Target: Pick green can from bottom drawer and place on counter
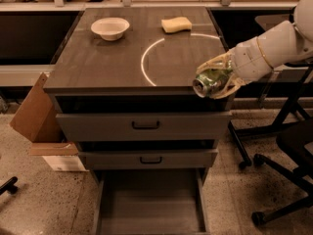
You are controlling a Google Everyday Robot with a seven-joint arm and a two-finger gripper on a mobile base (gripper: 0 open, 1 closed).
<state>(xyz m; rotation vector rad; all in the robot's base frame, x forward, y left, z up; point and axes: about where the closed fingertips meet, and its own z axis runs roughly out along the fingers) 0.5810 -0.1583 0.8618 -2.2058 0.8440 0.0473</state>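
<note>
- The gripper [213, 77] sits at the right of the frame, level with the front right corner of the broad, flat, dark grey wood-grain counter [107, 65]. Its pale fingers [221, 62] are closed around the small, shiny green-and-silver metal can [204, 84].
- The green can lies tilted in the grasp, its silver end facing the lower left of the frame. It hangs at that corner, over the edge rather than squarely above the top; whether it touches the edge I cannot tell.
- The wide, shallow, dark grey bottom drawer [149, 207] stands pulled out at the bottom centre of the frame, and its floor shows nothing on it. The 2 upper drawers, each with a black handle [145, 125], are shut.
- By my reading the pick is done and the placing step is in hand: the can is out of the drawer and up at counter height but not yet set down.
- The next move calls for carrying the can inward, toward the upper left, until it is fully over the top, then turning it upright, lowering it and letting go.
- The bare wood near the thin white curved arc [145, 62] offers room. The round white bowl [110, 28] and the yellow rectangular sponge [177, 24] lie well apart at the top of the frame.
- A release this near the edge could, I judge, let the can roll off.
- No brand or lettering can be read on the can, and the brown cardboard box [34, 111] at the left shows no legible writing.
</note>
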